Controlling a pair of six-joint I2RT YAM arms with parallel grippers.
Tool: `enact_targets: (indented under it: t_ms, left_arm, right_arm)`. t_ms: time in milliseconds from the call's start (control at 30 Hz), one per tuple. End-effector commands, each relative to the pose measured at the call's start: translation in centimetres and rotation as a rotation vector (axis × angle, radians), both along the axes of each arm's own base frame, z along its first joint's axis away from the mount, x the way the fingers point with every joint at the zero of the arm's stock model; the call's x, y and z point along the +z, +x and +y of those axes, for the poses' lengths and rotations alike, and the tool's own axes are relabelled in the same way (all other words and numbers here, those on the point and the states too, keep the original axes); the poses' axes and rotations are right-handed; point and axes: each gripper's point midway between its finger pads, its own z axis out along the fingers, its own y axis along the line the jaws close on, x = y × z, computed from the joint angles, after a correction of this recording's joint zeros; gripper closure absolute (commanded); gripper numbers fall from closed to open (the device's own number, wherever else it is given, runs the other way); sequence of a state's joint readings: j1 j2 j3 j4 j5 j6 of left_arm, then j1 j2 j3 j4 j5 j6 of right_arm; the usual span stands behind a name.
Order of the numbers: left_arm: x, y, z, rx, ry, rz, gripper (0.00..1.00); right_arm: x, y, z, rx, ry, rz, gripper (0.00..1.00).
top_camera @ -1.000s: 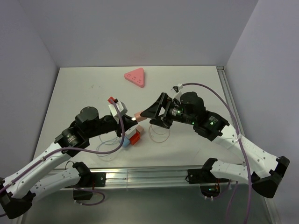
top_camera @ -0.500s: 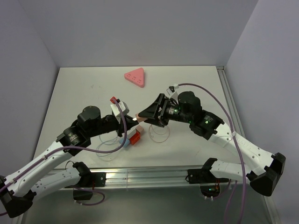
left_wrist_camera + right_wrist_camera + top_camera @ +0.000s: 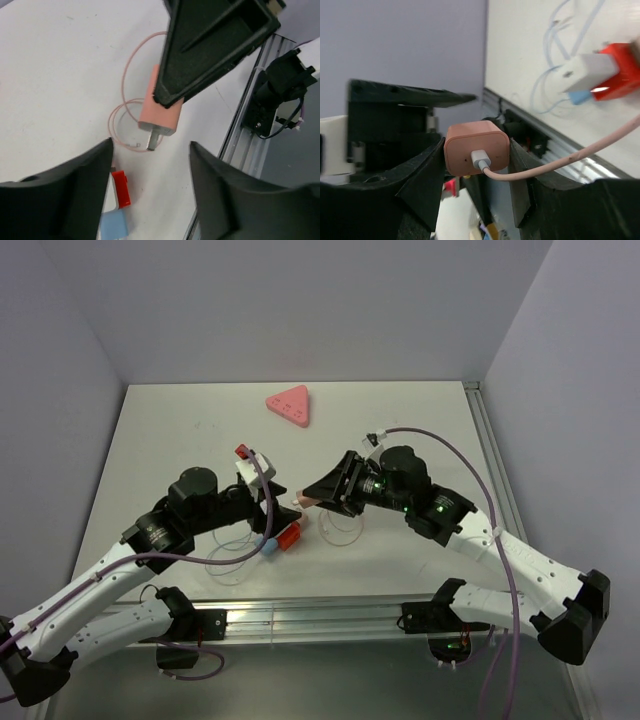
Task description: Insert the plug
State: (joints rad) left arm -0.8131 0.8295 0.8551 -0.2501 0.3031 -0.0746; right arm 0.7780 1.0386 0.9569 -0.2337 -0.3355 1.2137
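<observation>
**Pink plug pinched in right fingers, left fingers spread**

The right gripper point(image 3: 476, 165) pinches the pink plug point(image 3: 476, 147) by its sides, one finger pressed on each. The left gripper point(image 3: 150, 150) stands with its fingers spread and holds nothing. The plug's metal prong points toward the gap between them, just beyond their tips and clear of both. A red, white and blue block point(image 3: 117, 200) lies on the table point(image 3: 60, 75) below the left fingers

White table point(image 3: 180, 430) (metal rail point(image 3: 320, 615) in front) between lavender walls point(image 3: 300, 300).
</observation>
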Motion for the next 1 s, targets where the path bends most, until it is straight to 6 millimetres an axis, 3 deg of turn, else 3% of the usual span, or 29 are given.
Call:
enact_targets:
  t_ms: [0, 33, 100, 133, 200, 233, 267, 300, 333, 400, 533, 667, 800, 967]
  left_arm:
    - [1.4, 1.0, 0.4, 0.11, -0.06, 0.068, 0.28]
    - [0.7, 1.3, 1.0, 0.155, -0.05, 0.097, 0.27]
    - [0.5, 1.4, 1.7, 0.221, -0.086, 0.168, 0.23]
    - [-0.2, 1.9, 2.6, 0.292, -0.081, 0.206, 0.21]
    - [-1.3, 3.0, 3.6, 0.388, -0.107, 0.312, 0.19]
    - [-1.8, 3.4, 4.0, 0.414, -0.099, 0.354, 0.22]
    - [-3.1, 3.3, 4.3, 0.431, -0.066, 0.434, 0.28]
    - [-4.4, 4.8, 5.4, 0.498, -0.044, 0.487, 0.43]
    - [-4.6, 5.5, 6.0, 0.526, -0.044, 0.507, 0.52]
    - [-5.4, 7.1, 7.8, 0.611, -0.067, 0.551, 0.73]
    - [-6.9, 9.6, 11.3, 0.757, -0.089, 0.592, 0.88]
    - [-10.7, 10.6, 11.2, 0.727, -0.067, 0.738, 1.0]
    - [-14.8, 10.2, 10.5, 0.712, -0.049, 0.864, 1.0]
    - [-17.6, 10.1, 9.9, 0.712, -0.058, 0.938, 1.0]
  right_arm:
    - [-1.5, 0.7, -2.5, -0.111, -0.06, -0.066, 1.0]
    - [-3.6, 0.8, -3.3, -0.146, -0.097, -0.055, 1.0]
    - [-4.1, 0.3, -4.3, -0.173, -0.075, -0.077, 1.0]
    - [-6.7, 0.1, -4.9, -0.191, -0.104, -0.057, 1.0]
    - [-7.0, -0.5, -5.2, -0.208, -0.059, -0.086, 1.0]
    - [-9.9, -1.0, -5.6, -0.216, -0.088, -0.065, 1.0]
    - [-9.3, -0.7, -5.8, -0.253, -0.043, -0.103, 1.0]
    - [-10.2, -1.2, -5.6, -0.256, -0.037, -0.099, 1.0]
    - [-12.9, -1.6, -6.0, -0.265, -0.075, -0.078, 1.0]
    - [-13.2, -1.3, -6.1, -0.296, -0.039, -0.109, 1.0]
    - [-14.8, -1.8, -5.5, -0.284, -0.06, -0.124, 1.0]
    - [-15.4, -1.7, -4.3, -0.263, -0.088, -0.119, 1.0]
    - [-16.4, -1.1, -3.0, -0.26, -0.125, -0.081, 1.0]
    - [-18.4, -0.5, -1.3, -0.261, -0.143, -0.021, 1.0]
